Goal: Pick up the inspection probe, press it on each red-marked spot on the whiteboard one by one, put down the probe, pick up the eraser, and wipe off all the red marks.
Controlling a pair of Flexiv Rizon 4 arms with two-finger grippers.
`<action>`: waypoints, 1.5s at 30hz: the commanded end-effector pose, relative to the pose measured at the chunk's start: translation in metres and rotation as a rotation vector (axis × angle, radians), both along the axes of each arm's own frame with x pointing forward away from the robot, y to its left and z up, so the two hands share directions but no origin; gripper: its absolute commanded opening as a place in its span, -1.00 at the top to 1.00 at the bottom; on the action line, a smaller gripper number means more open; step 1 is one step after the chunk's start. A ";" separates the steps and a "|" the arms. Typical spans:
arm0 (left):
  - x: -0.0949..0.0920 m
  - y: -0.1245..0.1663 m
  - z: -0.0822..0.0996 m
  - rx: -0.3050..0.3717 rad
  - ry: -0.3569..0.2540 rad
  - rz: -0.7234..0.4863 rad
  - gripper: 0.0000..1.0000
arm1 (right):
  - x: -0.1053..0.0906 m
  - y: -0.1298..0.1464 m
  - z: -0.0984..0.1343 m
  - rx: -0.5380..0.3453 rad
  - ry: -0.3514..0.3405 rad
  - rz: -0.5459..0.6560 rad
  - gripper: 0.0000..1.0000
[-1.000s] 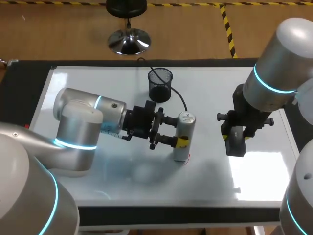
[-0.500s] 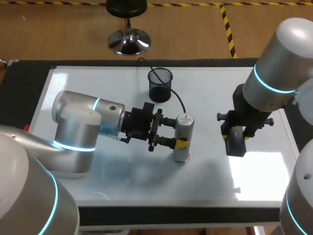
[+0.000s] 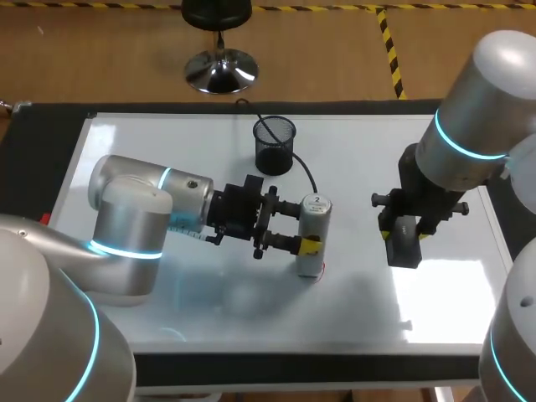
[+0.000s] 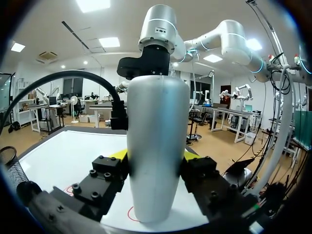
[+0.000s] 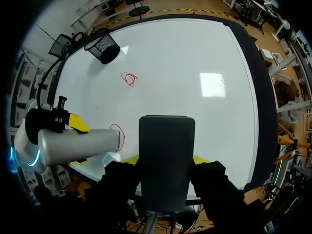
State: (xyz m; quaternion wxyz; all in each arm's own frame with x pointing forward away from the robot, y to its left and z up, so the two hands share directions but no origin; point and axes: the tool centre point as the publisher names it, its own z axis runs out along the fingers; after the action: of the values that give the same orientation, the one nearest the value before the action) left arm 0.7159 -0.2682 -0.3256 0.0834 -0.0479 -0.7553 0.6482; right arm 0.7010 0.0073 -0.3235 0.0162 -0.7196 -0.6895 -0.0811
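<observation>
The left hand [image 3: 295, 224] clamps the probe [image 4: 157, 146] round its middle, a finger on either side; the probe stands upright between them, its lower end down on the whiteboard [image 3: 377, 151]. A red mark [image 5: 117, 132] curls out from under that end, so I judge the step in hand to be the press on this spot. To do it well, push straight down along the probe's length, with no sideways drag that could smear the ink. The grip should be firm, since the body is smooth and rounded and may slide up through the fingers; lift clear before travelling on. Whether the end sits on the mark's centre I cannot tell.

A second mark [image 5: 129, 78] lies just beside the hand, toward a mesh cup [image 3: 275, 144] that stands farther out on the board. That is probably the next spot, and a short hop. A cable [image 3: 306, 167] runs from the probe's top out past the cup; give it slack and keep it from catching the cup's rim.

Beyond the probe, ahead of the fingers, bare board opens; well apart across it the right hand [image 3: 404, 234] hangs above the board, closed on the eraser [image 5: 166, 151]. That is room enough for both, provided the left stays on its own side. The board's edge nearest the robot lies not far from the probe, with the dark bench [image 3: 293, 369] just past it; set the probe down inside that edge.
</observation>
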 end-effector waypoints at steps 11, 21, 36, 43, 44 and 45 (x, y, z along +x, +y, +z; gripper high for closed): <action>-0.005 0.004 -0.042 -0.004 0.000 0.003 1.00 | 0.000 -0.001 0.000 0.002 -0.002 0.001 1.00; -0.004 0.003 -0.041 0.003 -0.008 -0.008 1.00 | 0.000 -0.001 0.000 0.002 -0.002 0.001 1.00; -0.001 0.001 -0.014 -0.007 -0.049 0.003 1.00 | 0.000 -0.001 0.000 0.002 -0.002 0.001 1.00; 0.000 0.004 0.003 0.004 -0.067 0.004 1.00 | 0.000 -0.001 0.000 0.002 -0.002 0.001 1.00; 0.000 0.004 0.005 0.006 -0.068 0.004 1.00 | 0.000 -0.001 0.000 0.002 -0.002 0.001 1.00; 0.000 0.005 0.007 0.007 -0.069 0.004 1.00 | 0.000 -0.001 0.000 0.002 -0.002 0.001 1.00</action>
State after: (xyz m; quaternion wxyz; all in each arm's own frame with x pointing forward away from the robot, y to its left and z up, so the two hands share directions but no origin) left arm 0.7177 -0.2655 -0.3213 0.0597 -0.0696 -0.7589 0.6447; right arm 0.7010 0.0073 -0.3235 0.0162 -0.7196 -0.6895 -0.0811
